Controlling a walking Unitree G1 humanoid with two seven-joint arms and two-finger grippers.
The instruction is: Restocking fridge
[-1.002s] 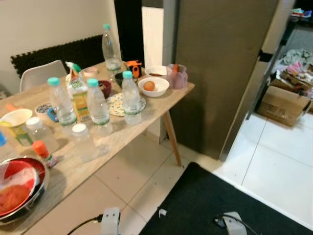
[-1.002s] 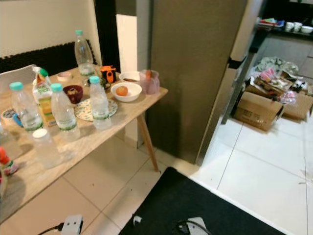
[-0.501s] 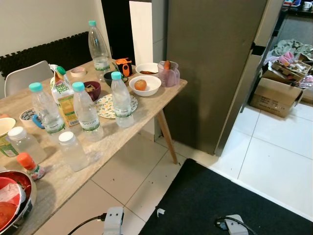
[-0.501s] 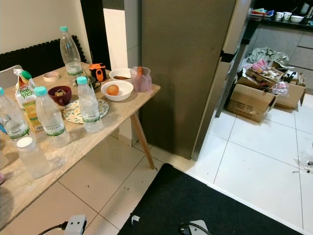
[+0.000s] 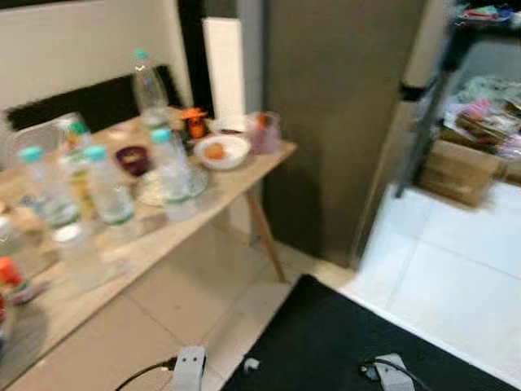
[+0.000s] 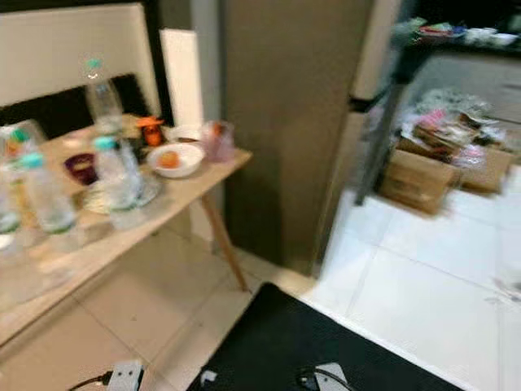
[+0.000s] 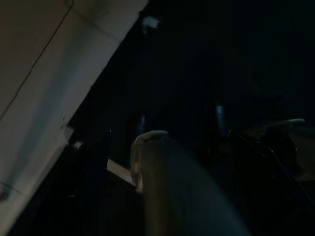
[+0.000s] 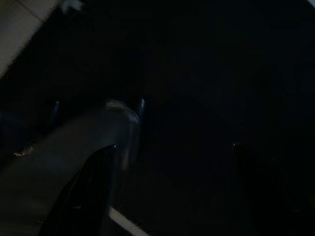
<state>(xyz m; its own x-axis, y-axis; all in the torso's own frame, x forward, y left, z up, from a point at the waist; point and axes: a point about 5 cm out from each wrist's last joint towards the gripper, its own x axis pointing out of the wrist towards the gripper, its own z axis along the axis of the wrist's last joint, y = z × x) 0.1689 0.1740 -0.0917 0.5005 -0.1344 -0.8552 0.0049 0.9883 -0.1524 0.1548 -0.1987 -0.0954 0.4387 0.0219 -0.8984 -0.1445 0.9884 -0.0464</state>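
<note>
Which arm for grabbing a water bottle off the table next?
Probably left: the wooden table and its water bottles lie to the robot's left. Both arms hang low, so either must still be raised.

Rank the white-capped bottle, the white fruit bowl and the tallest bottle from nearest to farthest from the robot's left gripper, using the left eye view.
1. White-capped bottle, at the table's near end, closest to the left gripper.
2. White bowl, by the table's right corner.
3. Tallest bottle, at the table's back.

tall grey fridge (image 5: 342, 106) stands closed beside table (image 5: 146, 232).
</note>
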